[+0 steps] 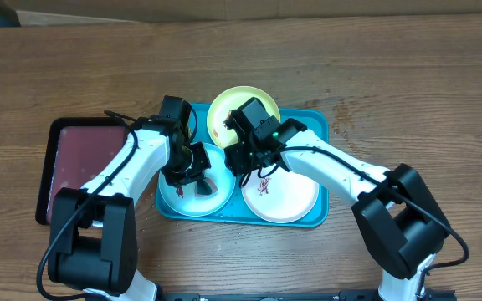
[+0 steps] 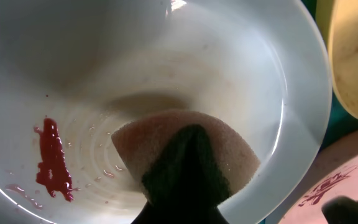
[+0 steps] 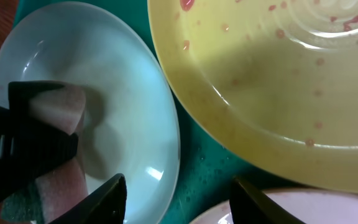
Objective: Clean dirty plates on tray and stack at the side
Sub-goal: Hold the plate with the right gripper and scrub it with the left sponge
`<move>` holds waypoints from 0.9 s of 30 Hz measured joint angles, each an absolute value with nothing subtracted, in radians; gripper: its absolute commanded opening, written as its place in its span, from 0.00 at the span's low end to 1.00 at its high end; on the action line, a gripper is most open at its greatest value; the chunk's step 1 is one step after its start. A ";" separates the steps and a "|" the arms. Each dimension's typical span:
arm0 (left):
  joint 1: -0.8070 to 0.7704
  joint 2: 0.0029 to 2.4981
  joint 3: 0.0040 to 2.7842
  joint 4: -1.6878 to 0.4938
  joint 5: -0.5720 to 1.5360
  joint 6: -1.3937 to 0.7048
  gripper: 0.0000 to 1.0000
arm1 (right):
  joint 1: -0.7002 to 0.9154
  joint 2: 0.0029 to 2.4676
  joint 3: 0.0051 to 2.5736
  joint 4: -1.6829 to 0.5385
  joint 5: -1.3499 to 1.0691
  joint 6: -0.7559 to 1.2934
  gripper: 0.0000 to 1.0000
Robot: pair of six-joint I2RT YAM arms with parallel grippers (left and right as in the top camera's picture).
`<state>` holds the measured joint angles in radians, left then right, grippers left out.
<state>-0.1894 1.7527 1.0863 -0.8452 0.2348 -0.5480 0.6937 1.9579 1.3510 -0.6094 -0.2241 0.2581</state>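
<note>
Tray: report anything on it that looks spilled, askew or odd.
The lime-green plate overhangs the far rim of the tray, so it likely sits tilted. A red smear streaks the pale blue plate beside the sponge. Nothing looks broken.

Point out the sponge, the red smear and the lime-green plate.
sponge (image 2: 146,146), left wrist view, pink face.
red smear (image 2: 53,160), left wrist view, its middle.
lime-green plate (image 3: 278,81), right wrist view, inner floor.

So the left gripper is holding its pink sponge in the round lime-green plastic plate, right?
Not quite. The left gripper is holding its pink sponge in the round pale blue plastic plate, as the overhead view shows.
</note>
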 measured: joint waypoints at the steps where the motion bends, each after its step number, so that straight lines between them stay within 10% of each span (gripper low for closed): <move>1: -0.189 1.753 1.086 -0.845 0.235 -0.548 0.04 | 0.694 1.962 1.350 -0.599 -0.221 0.259 0.52; 27: -0.189 1.753 1.086 -0.845 0.235 -0.548 0.04 | 0.694 2.044 1.350 -0.570 -0.232 0.273 0.26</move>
